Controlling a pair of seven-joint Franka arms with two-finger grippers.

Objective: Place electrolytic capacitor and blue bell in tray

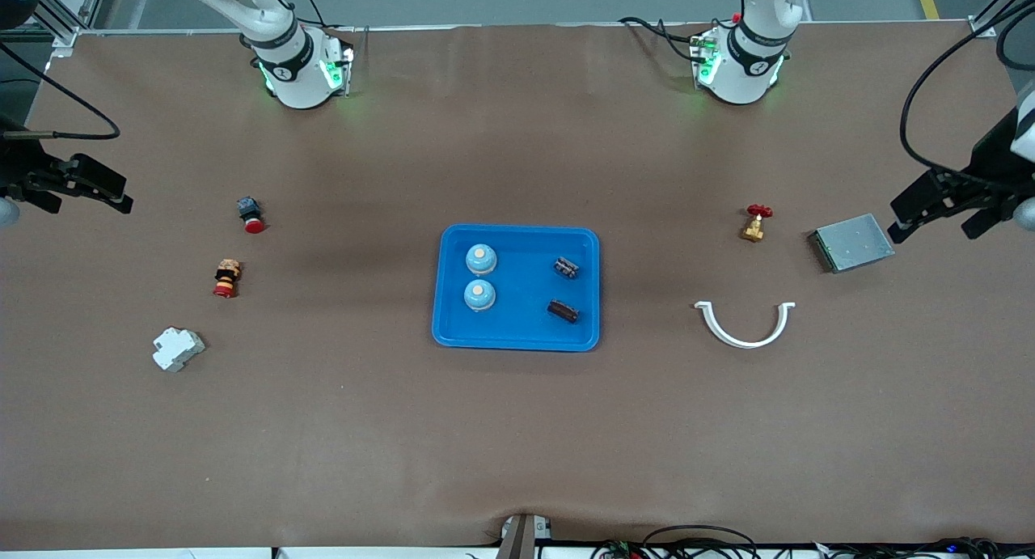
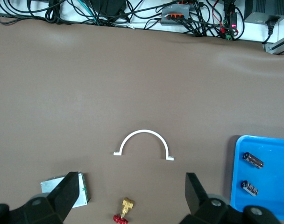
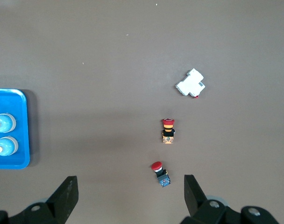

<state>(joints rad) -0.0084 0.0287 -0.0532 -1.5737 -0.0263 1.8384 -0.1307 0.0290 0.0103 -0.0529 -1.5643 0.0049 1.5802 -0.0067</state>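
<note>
tray already holding both bells and both capacitors

the tray (image 1: pixel 517 336) is sitting at the middle of the table, a shallow bright-blue rectangle with a raised rim. inside it, two blue bells are standing upright toward the right arm's end: one blue bell (image 1: pixel 481 259) at about ten o'clock from the tray's centre, the other blue bell (image 1: pixel 479 295) at about eight o'clock. two dark capacitors are lying on their sides toward the left arm's end, one electrolytic capacitor (image 1: pixel 567 267) at about two o'clock and the other capacitor (image 1: pixel 563 311) at about four o'clock. judging by this, the placing is looking finished.

the bells are looking rigid, smooth and domed, so they would likely be slipping unless pinched low across the base. the capacitors are looking small, light, stiff cylinders, apt to roll, best taken across the body.

outward, the white curved clip (image 1: pixel 745 324), brass valve (image 1: pixel 755 223) and grey metal box (image 1: pixel 851 243) are lying toward the left arm's end; two red-capped buttons and a white block are lying toward the right arm's.

the left gripper (image 2: pixel 132 192) is hanging wide and empty over the valve and box. the right gripper (image 3: pixel 130 192) is hanging wide and empty over the buttons. the right arm is waiting, the left arm is still moving.
</note>
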